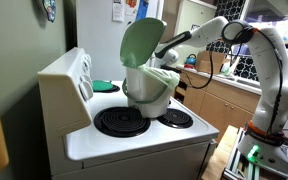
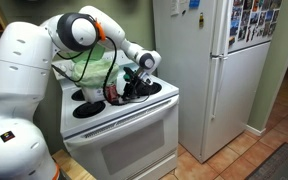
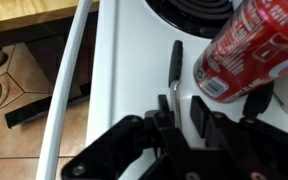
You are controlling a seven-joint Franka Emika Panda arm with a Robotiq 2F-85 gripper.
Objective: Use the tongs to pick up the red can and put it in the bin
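While the red can (image 3: 246, 48) is not yet in the bin, it fills the upper right of the wrist view. It is tilted with its silver end toward the camera, over the white stovetop (image 3: 129, 60) and just below a dark burner (image 3: 199, 12) at the top edge. Whether it rests on the surface or is lifted cannot be told.

Just left of the can, one slim dark arm of the tongs (image 3: 175, 65) runs up from the gripper (image 3: 179, 115) at bottom centre. A second arm is not clearly visible, so you cannot confirm that the can is pinched. Your gripper appears partly open around the tongs' handle end, though its fingers blur into dark shapes.

In an exterior view the bin (image 1: 152, 98) stands at frame centre on the stove, above two dark burners. Its pale-green lid (image 1: 141, 45) is raised. In an exterior view the gripper (image 2: 134, 85) hangs low over the stovetop, left of centre.

Judged from this, you have the tongs in hand and have reached the can. The grip, lift, carry and release into the bin are left.
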